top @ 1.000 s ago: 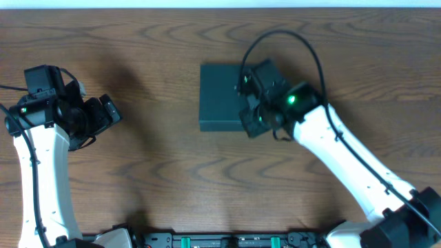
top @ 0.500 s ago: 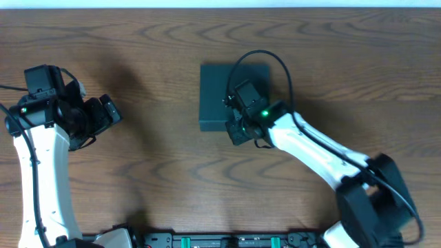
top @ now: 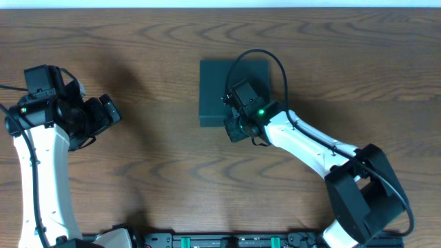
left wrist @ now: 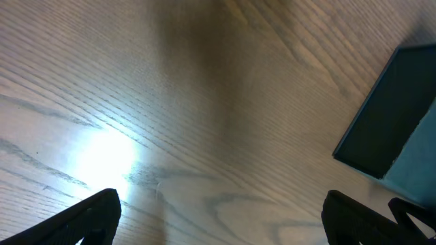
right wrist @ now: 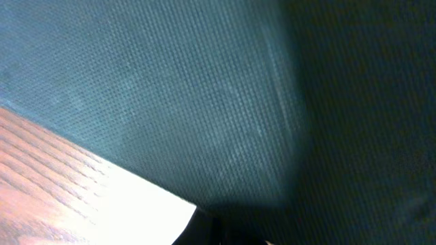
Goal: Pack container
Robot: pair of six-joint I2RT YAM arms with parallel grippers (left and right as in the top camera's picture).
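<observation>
The container (top: 219, 89) is a dark teal square box lying shut in the middle of the table. My right gripper (top: 236, 127) is down at its front edge, right of centre, touching it. In the right wrist view the container's textured teal surface (right wrist: 170, 88) fills most of the frame, and the dark fingertips (right wrist: 228, 231) show together at the bottom centre with nothing between them. My left gripper (top: 107, 114) is open and empty far to the left. In the left wrist view its fingers (left wrist: 221, 214) are spread wide over bare wood, with the container (left wrist: 392, 116) at the right edge.
The wooden table (top: 138, 165) carries no other objects in view. Its far edge (top: 220, 8) runs along the top of the overhead view. The right arm's black cable (top: 265, 58) loops over the container.
My right gripper has moved from the container's right side to its front edge, lower and more to the left. The left arm has not moved.
</observation>
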